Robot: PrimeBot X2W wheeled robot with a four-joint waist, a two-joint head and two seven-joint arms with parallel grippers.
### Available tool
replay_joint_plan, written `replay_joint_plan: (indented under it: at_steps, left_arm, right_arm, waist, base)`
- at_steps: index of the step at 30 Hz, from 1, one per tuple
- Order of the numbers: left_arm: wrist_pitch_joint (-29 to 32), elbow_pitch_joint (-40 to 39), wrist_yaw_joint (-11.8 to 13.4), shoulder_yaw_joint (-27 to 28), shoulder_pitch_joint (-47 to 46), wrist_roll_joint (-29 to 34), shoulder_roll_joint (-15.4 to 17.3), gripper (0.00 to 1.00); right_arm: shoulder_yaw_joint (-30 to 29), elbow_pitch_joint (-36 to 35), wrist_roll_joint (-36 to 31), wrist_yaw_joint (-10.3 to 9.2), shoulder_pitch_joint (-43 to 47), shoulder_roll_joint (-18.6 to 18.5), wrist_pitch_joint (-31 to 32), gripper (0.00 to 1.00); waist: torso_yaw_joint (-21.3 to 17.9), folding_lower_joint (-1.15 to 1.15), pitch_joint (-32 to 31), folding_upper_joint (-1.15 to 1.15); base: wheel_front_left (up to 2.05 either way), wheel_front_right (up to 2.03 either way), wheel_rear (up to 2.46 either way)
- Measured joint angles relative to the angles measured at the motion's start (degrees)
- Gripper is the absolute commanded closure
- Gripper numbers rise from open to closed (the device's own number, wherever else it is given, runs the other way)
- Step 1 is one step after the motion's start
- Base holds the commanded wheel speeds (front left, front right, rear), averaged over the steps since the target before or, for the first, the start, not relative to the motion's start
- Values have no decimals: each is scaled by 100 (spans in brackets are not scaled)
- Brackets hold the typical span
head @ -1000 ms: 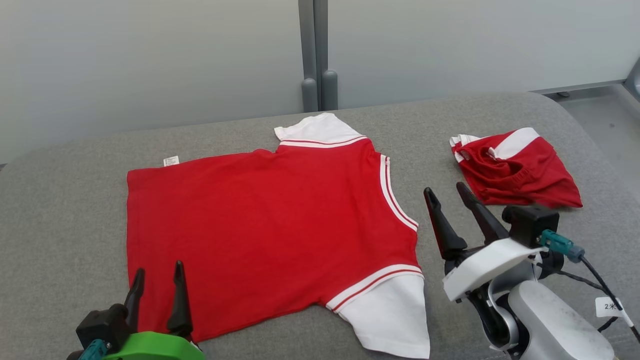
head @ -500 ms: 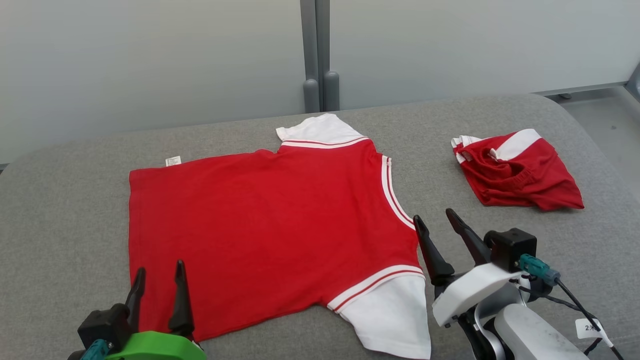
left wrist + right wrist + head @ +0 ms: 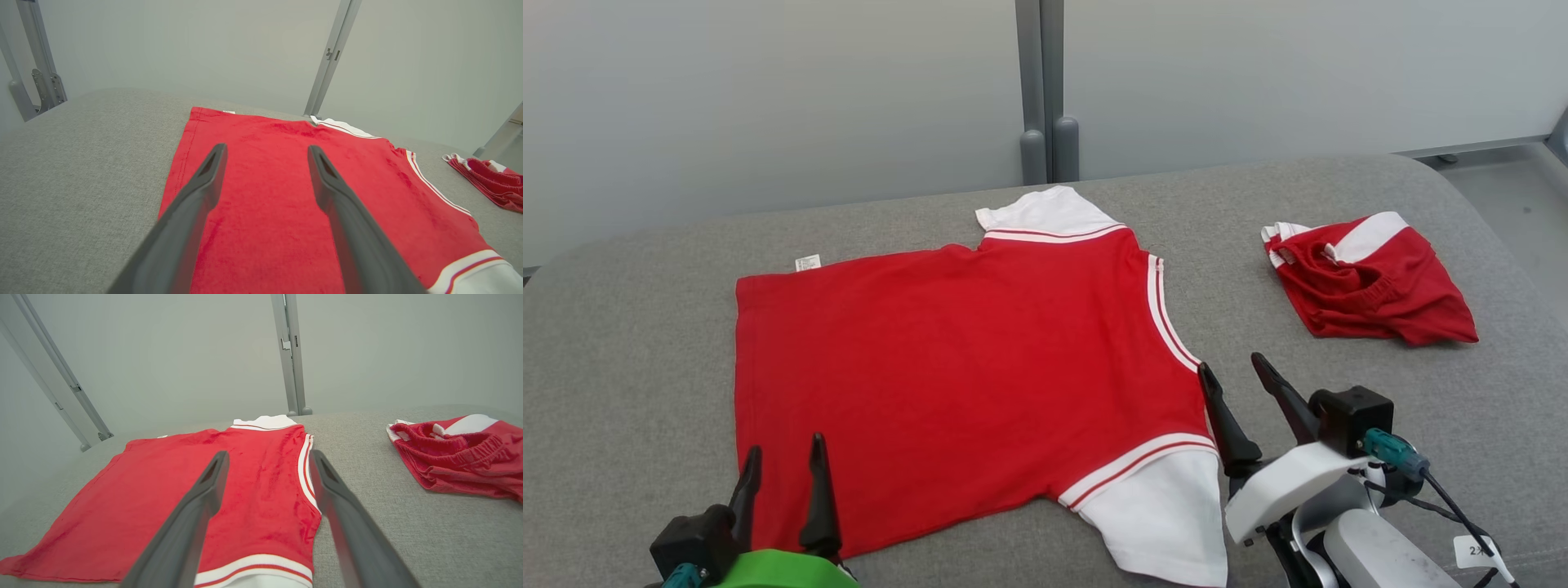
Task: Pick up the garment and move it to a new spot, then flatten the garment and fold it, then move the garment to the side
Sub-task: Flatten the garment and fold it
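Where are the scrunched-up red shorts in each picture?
Head view: the red shorts lie at the upper right, on the grey cushion.
Left wrist view: the red shorts peek in at the right edge, about halfway down.
Right wrist view: the red shorts sit at the right, about halfway down.
Shared landmark: the red shirt with white sleeves; the shorts lie apart from it, past its striped edge.

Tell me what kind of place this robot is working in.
Probably a lab or test room, not a home: a grey fabric-covered table, pale partition panels with a metal post behind it, and a red shirt spread flat for folding.
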Motion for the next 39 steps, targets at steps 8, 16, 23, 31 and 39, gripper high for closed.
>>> replay_joint_plan:
  at_steps: [8, 16, 23, 31, 39]
  left_arm:
    - [0, -35, 21, -59, 5, -23, 0, 0]
    - [0, -57, 45, -86, 42, -23, 0, 0]
    - [0, -26, 51, -107, 113, -41, 0, 0]
    - [52, 319, 98, -57, 495, -508, 1, 0]
    - [279, 712, 103, 224, 715, -1657, -1, 0]
  right_arm:
    - [-37, 27, -104, 1, 28, 53, 0, 0]
    - [-97, 51, -225, 1, 57, 85, 0, 0]
    - [-167, 91, -235, 0, 146, 123, 0, 0]
    - [-180, 480, -141, 20, 545, 78, 0, 0]
    - [-175, 633, -82, 112, 730, 13, 0, 0]
  waist:
    - [4, 0, -22, 0]
    - [7, 0, -47, 0]
    - [18, 0, -62, 0]
    - [47, 0, -41, 0]
    - [43, 0, 80, 0]
  base:
    - [0, 0, 0]
    - [0, 0, 0]
    - [0, 0, 0]
    - [0, 0, 0]
    - [0, 0, 0]
